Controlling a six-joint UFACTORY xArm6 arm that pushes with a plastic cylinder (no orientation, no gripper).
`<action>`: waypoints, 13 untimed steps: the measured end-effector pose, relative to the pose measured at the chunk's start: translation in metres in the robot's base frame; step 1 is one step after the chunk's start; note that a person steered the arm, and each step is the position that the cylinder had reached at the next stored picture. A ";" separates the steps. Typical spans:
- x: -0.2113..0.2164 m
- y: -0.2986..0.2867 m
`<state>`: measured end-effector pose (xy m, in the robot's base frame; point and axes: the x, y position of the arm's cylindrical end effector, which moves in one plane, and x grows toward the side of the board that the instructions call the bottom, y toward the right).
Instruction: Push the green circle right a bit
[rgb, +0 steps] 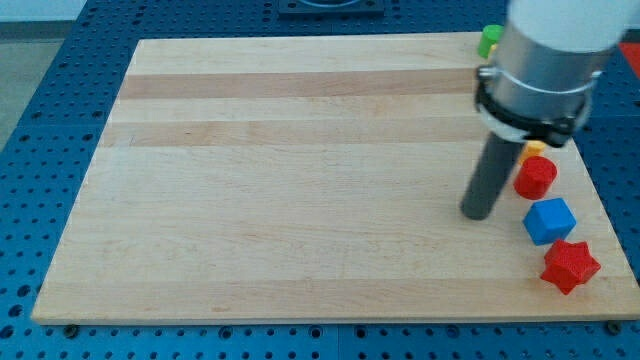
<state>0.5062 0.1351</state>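
Observation:
A green block (489, 39) sits at the board's top right edge, half hidden behind the arm; its shape is hard to make out. My tip (478, 214) rests on the wooden board (300, 180), well below the green block and just left of the red round block (535, 177) and the blue cube (549, 221). The tip touches no block.
A red star block (570, 266) lies near the board's lower right corner. A yellow block (534, 149) peeks out behind the arm above the red round block. The arm's grey body (545, 70) covers the upper right of the board.

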 end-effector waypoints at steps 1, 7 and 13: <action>-0.040 -0.034; -0.315 -0.003; -0.315 0.057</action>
<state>0.1912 0.1924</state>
